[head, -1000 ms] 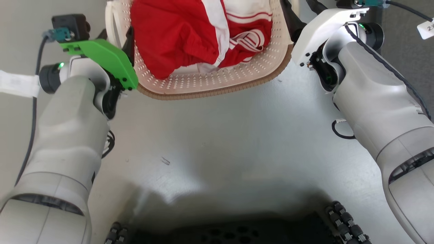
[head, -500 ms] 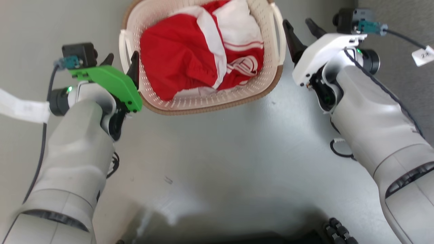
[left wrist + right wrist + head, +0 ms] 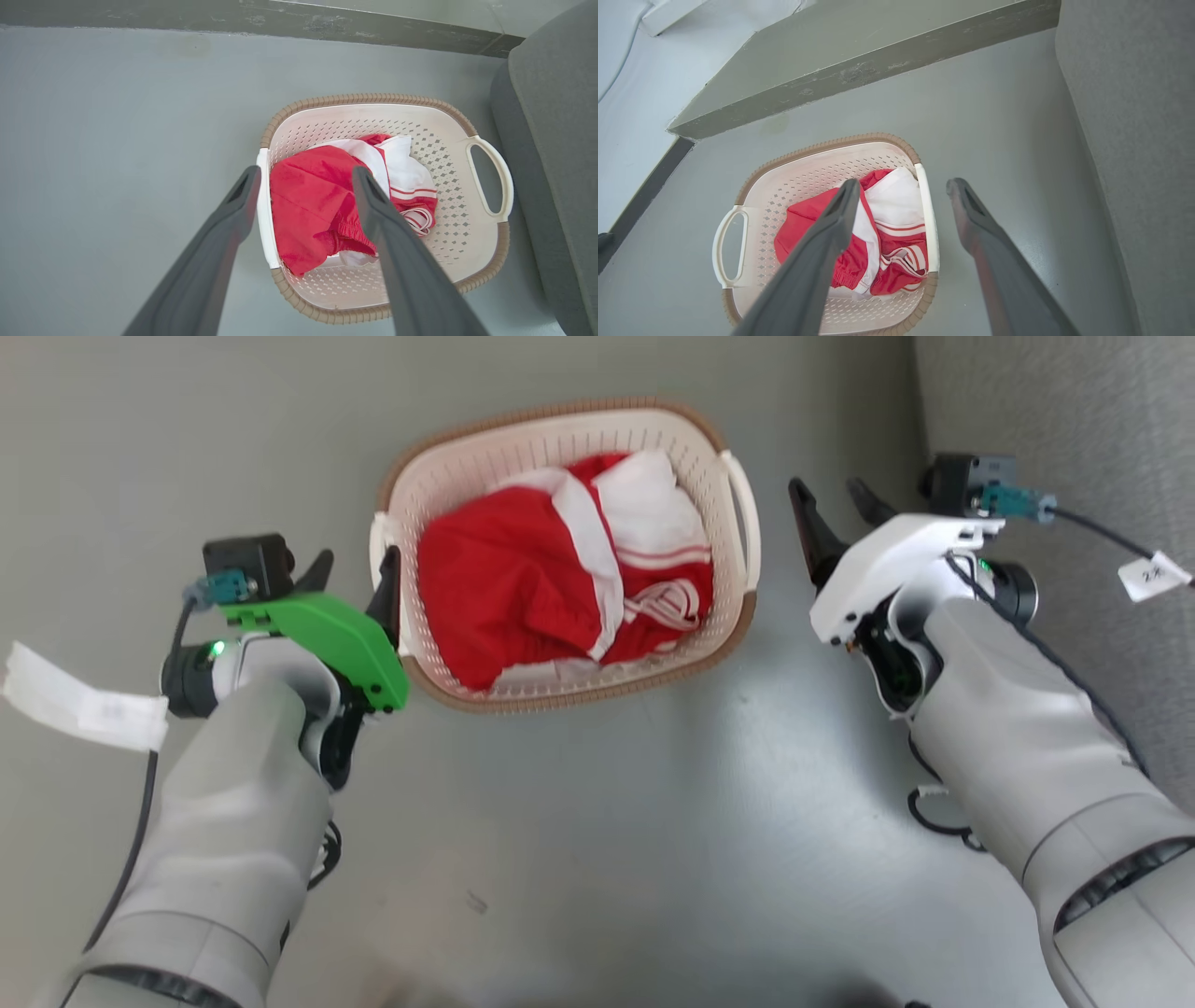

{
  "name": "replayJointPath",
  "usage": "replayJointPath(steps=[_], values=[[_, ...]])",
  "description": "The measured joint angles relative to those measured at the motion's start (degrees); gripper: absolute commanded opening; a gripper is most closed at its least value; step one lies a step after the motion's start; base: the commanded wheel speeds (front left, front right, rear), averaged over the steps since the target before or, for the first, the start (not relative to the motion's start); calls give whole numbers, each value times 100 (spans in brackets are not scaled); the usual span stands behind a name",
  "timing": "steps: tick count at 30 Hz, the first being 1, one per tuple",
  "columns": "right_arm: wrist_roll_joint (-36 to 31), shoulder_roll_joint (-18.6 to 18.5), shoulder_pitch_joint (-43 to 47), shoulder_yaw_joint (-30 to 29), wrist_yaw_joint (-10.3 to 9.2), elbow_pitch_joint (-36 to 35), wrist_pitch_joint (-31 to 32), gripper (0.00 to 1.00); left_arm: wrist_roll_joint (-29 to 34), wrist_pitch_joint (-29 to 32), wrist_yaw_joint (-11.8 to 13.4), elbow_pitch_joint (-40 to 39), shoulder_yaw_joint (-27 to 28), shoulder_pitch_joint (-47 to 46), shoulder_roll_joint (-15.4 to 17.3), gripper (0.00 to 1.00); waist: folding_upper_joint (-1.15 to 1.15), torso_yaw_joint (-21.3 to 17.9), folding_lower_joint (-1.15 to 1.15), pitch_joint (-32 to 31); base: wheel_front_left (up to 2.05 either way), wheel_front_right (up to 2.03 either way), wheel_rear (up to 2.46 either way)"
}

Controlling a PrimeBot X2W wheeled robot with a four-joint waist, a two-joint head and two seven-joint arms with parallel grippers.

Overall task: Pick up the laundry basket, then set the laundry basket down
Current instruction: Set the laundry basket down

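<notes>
1. While the laundry basket (image 3: pixel 551 422) sits upright on the grey floor (image 3: pixel 607 849), both arms hang over it, one at each end.
2. Inside the basket lies a heap of red-and-white clothing (image 3: pixel 504 588), bunched toward the near side.
3. The left gripper (image 3: pixel 357 565) is spread wide with nothing between its fingers. In the head view its inner finger (image 3: pixel 387 581) overlaps the white handle (image 3: pixel 377 537) at the basket's left end, and I cannot tell whether they touch.
4. Seen from the left wrist, the left gripper (image 3: pixel 306 175) frames that same handle bar (image 3: pixel 264 210), with the clothing (image 3: pixel 308 205) just behind it. The basket (image 3: pixel 364 99) looks to lie lower than the fingers.
5. The right gripper (image 3: pixel 826 490) is also wide open and empty, just beside the right handle (image 3: pixel 747 523) and clear of it in the head view.
6. From the right wrist, the right gripper (image 3: pixel 903 186) straddles the near handle bar (image 3: pixel 928 210) of the basket (image 3: pixel 822 147). The far handle (image 3: pixel 731 247) shows as an open loop.
7. A grey upholstered seat (image 3: pixel 1055 411) stands close to the basket's right end.
</notes>
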Motion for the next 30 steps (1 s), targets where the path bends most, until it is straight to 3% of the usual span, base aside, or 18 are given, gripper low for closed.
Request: replayJointPath(steps=[17, 22, 30], values=[[-348, -133, 820, -503, -316, -1037, -16, 100, 34, -99, 0, -531, 31, 792, 156, 100, 0, -36, 0, -1264, 0, 0, 0], [-634, -222, 1156, -583, -550, -1401, -15, 100, 162, -99, 19, -1044, 294, 914, 367, 100, 0, -58, 0, -1631, 0, 0, 0], [-1192, -379, 1664, -875, -917, -2335, -15, 100, 542, -99, 344, -1905, 589, 1489, 579, 100, 0, -106, 0, -2142, 0, 0, 0]])
